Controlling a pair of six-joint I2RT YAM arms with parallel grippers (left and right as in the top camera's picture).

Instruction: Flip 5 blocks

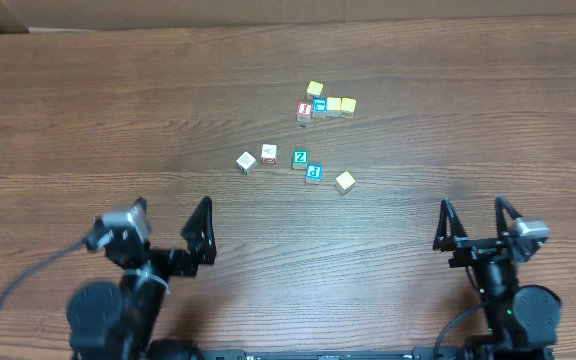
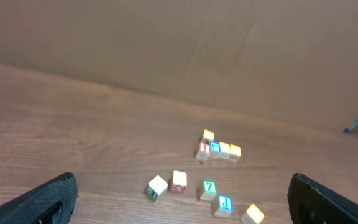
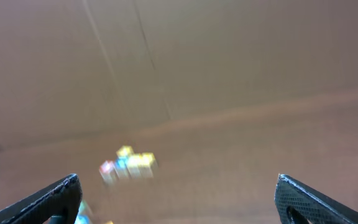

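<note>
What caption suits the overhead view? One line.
Open left gripper and right gripper at the near edge; five loose blocks on the table, a tight cluster beyond.

left arm [image 1: 108, 310], 7 o'clock: black rounded joints, grey cable [image 1: 28, 275] curving out toward 9 o'clock, silver camera block [image 1: 118, 225] | left gripper [image 1: 171, 225]: two black tapered fingers | right arm [image 1: 513, 300], 5 o'clock: black, silver camera housing [image 1: 530, 230] | right gripper [image 1: 475, 222]: black, dimpled finger faces

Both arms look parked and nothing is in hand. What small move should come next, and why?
Probably reach the left gripper forward and lower it over the leftmost whitish block. Both it and the right gripper stand open and empty. That block lies nearest the left one, at the open end of its row, so it seems the easiest first approach.
</note>
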